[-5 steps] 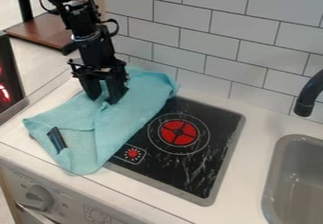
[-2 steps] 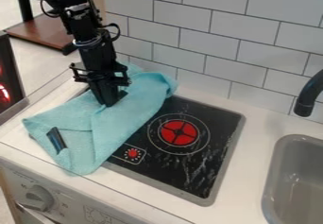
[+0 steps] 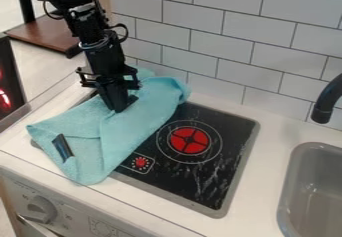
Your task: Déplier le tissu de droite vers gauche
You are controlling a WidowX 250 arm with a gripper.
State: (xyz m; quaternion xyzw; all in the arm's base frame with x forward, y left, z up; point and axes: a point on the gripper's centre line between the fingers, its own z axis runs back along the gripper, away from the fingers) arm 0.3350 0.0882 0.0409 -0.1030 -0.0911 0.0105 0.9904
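Pinching the turquoise cloth, the pincer sits apart from its dark, unreadable label.

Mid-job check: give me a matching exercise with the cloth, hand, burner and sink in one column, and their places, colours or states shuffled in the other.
1. Cloth
2. Hand
3. Burner
4. Sink

A. Grey, at the right edge of the view
B. Turquoise, folded, lying partly over the hob
C. Red, inside a thin ring
D. Black, closed, down at the turquoise fabric

Pairs: 1-B, 2-D, 3-C, 4-A
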